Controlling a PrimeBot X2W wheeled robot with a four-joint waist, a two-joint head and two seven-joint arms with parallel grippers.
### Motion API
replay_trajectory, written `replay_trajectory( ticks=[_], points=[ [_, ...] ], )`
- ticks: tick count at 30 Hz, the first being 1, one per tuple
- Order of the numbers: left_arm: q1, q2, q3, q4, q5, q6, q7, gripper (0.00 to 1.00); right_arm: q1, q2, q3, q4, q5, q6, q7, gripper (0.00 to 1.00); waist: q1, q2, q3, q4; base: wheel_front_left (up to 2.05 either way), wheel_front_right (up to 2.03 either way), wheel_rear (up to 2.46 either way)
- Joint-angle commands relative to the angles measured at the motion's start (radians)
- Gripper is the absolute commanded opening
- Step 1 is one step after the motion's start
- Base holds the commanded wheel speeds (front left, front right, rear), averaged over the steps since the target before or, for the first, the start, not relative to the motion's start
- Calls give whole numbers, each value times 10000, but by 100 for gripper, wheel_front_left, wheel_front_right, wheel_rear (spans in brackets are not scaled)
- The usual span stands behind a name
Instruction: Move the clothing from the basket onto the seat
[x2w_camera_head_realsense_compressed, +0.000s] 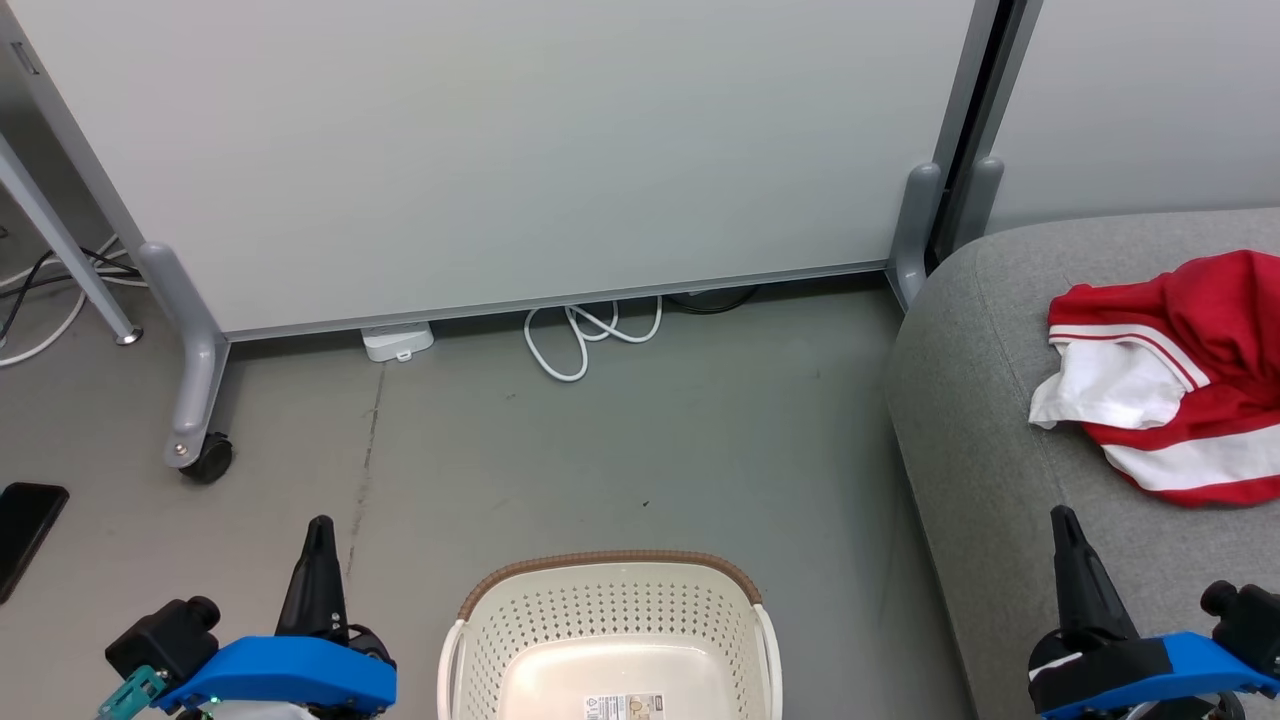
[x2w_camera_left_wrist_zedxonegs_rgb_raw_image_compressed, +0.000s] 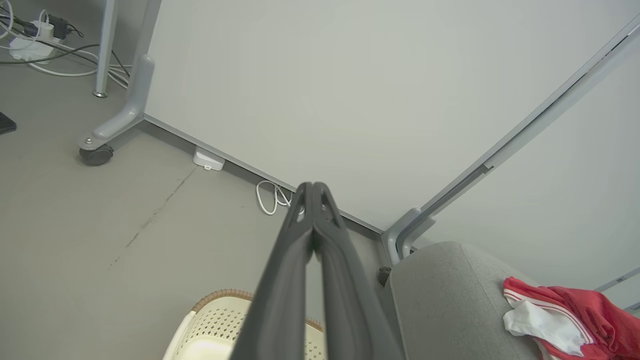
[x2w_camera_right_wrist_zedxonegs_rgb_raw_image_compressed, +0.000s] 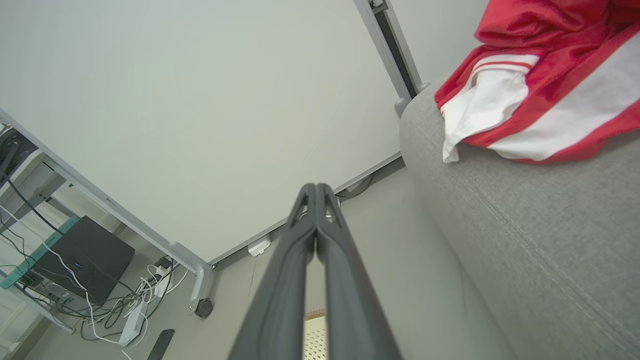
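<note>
The red and white clothing (x2w_camera_head_realsense_compressed: 1175, 385) lies crumpled on the grey sofa seat (x2w_camera_head_realsense_compressed: 990, 400) at the right, also seen in the left wrist view (x2w_camera_left_wrist_zedxonegs_rgb_raw_image_compressed: 560, 315) and the right wrist view (x2w_camera_right_wrist_zedxonegs_rgb_raw_image_compressed: 535, 85). The cream basket (x2w_camera_head_realsense_compressed: 610, 640) with its brown rim stands on the floor at the bottom centre, its inside bare apart from a label. My left gripper (x2w_camera_head_realsense_compressed: 320, 530) is shut at the lower left, beside the basket, holding nothing. My right gripper (x2w_camera_head_realsense_compressed: 1062, 520) is shut over the sofa's front edge, below the clothing and apart from it.
A white partition panel on grey wheeled feet (x2w_camera_head_realsense_compressed: 200, 440) stands behind the floor area. A white cable coil (x2w_camera_head_realsense_compressed: 580, 335) and a power strip (x2w_camera_head_realsense_compressed: 398, 342) lie at its base. A dark phone-like object (x2w_camera_head_realsense_compressed: 25, 525) lies on the floor at far left.
</note>
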Motion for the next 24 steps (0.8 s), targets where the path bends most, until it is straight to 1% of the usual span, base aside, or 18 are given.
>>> replay_trajectory(
  ticks=[1,24],
  points=[
    [-338,22,113,-201,-402,-50,99,0,-318,-36,-37,-143,450,1,103,0,0,-1,1,-2,0,0,0],
    [-487,-46,551,-393,-3372,-160,870,0,-547,-46,-118,-111,3674,2,876,0,-1,-1,15,-36,0,0,0]
  ],
)
